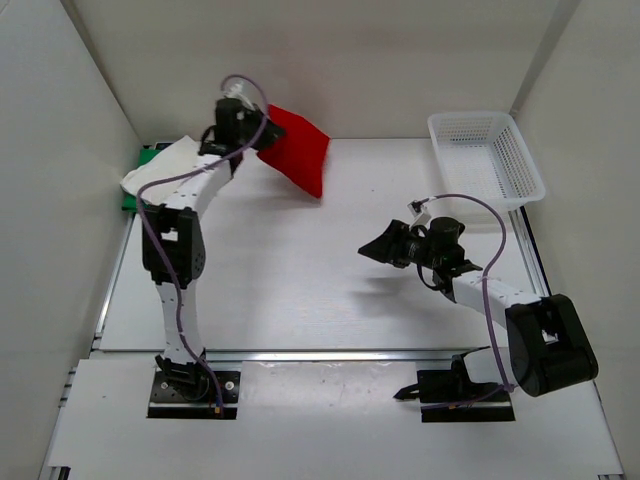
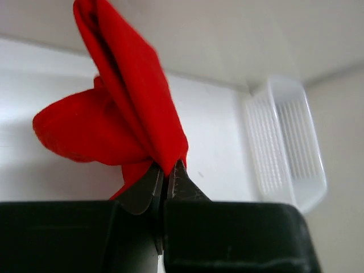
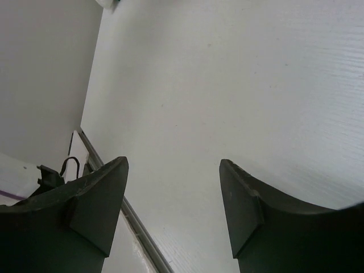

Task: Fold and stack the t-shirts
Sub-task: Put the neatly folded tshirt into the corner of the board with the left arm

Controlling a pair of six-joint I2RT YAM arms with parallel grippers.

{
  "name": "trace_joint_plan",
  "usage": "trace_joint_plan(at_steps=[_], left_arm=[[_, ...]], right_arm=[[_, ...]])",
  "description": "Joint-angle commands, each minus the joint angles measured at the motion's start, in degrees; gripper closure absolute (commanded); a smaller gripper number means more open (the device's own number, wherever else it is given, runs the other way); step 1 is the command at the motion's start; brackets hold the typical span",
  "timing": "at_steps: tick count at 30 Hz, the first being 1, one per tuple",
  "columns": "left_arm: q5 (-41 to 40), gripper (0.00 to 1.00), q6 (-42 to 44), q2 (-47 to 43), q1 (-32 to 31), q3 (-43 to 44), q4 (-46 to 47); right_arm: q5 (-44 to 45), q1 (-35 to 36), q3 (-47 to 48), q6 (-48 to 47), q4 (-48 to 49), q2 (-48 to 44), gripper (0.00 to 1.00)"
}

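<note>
Left claw point(image 2: 165, 183) is clamped on a fold of the red t-shirt point(image 2: 122, 108), holding it up at the table's point(image 1: 300, 280) eleven o'clock. The white t-shirt point(image 1: 165, 165) lies over the green t-shirt point(image 1: 129, 198) at ten. Right claw point(image 3: 173, 165) hovers with jaws wide apart at four, below the basket point(image 1: 520, 165).

Left gripper point(image 2: 166, 181) pinched tight on a fold of the red t-shirt point(image 2: 125, 102), cloth rising in a tall folded ridge above the closed jaws, a rounded lobe bulging left, white mesh basket point(image 2: 287, 148) on the white table point(image 2: 216, 131), near its right edge
</note>
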Motion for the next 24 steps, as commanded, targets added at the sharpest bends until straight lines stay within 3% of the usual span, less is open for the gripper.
trace_joint_plan(at_steps=[1, 4, 6, 7, 8, 9, 12, 19, 20, 22, 24], left_arm=[[-0.15, 1.0, 3.59, -7.74, 11.33, 1.52, -6.43], [-0.4, 1.0, 2.36, -11.7, 20.38, -6.53, -2.58], [-1.55, 0.85, 0.7, -13.82, 26.87, -13.82, 1.45], [-2.07, 0.63, -0.01, -15.22, 28.03, -18.57, 3.39], [-2.43, 0.1, -1.5, -15.75, 31.61, -20.96, 4.02], [-1.74, 0.01, -4.73, -16.2, 34.35, -25.42, 6.38], [2.75, 0.01, -8.1, -18.48, 38.41, -34.49, 10.53], [-3.14, 0.01, -5.55, -32.09, 34.38, -44.6, 7.1], [-3.83, 0.02, -5.9, -33.41, 33.33, -45.85, 7.63], [-4.1, 0.02, -5.29, -36.84, 30.96, -49.89, 7.37], [-3.84, 0.02, -4.33, -41.4, 27.62, -54.1, 7.46]], right_arm=[[-2.64, 0.02, 0.38, 0.18, 5.17, 1.09, 0.36], [-3.6, 1.34, 0.46, 0.27, 5.69, 1.0, 0.37], [-4.57, 2.13, 0.64, -0.08, 5.34, 1.18, 0.36], [-5.01, 3.18, 0.73, -0.26, 5.34, 1.52, 0.36], [-5.45, 3.36, 0.38, -0.52, 5.17, 1.09, 0.37], [-5.63, 4.41, 0.64, -0.52, 4.91, 1.0, 0.36], [-5.02, 6.62, 0.47, -1.05, 4.38, 0.3, 0.35], [-2.56, 11.27, -2.07, -1.4, 4.73, -2.76, 0.33], [-1.94, 11.45, -2.69, -1.66, 3.95, -3.3, 0.3], [1.65, 11.98, -3.14, -2.63, 1.23, -4.36, 0.15], [5.26, 13.29, -2.96, -4.29, -3.08, -5.33, 0.14]])
